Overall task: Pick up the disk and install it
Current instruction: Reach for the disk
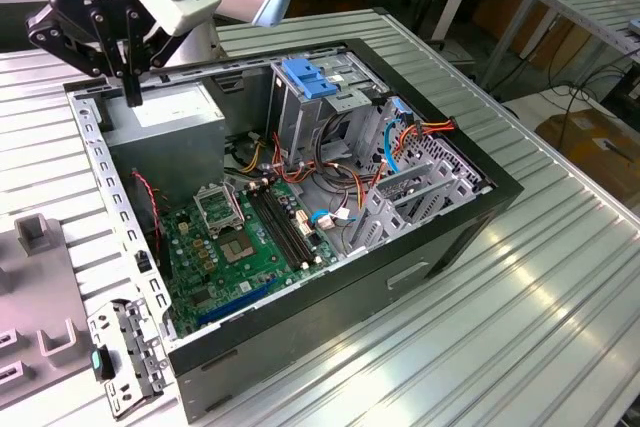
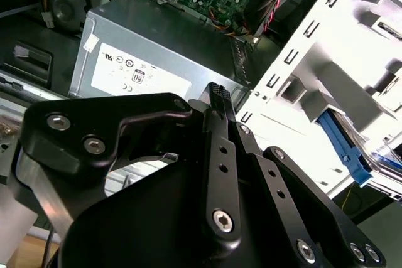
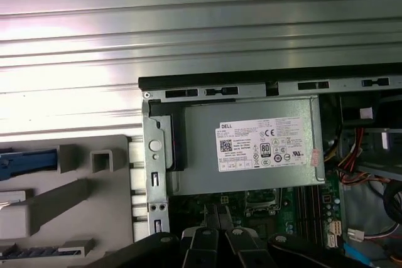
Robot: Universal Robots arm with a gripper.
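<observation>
My black gripper (image 1: 132, 97) hangs shut and empty over the corner of the open computer case (image 1: 430, 247), above the grey metal box with a white label (image 1: 165, 112). In both wrist views its fingertips (image 2: 215, 90) (image 3: 220, 213) sit close together with nothing between them. The disk's blue carrier frame (image 2: 344, 149) (image 3: 22, 158) rests in a slot of the grey holder tray (image 3: 75, 199) beside the case, well apart from the gripper. Most of the disk's metal body is hidden by the tray's walls.
Inside the case lie a green motherboard (image 1: 245, 242), loose cables and a tall silver cage with a light-blue latch (image 1: 310, 77). The grey tray (image 1: 35, 297) sits at the exterior view's left, with a metal bracket (image 1: 130, 357) near the case's corner. Ribbed metal tabletop surrounds everything.
</observation>
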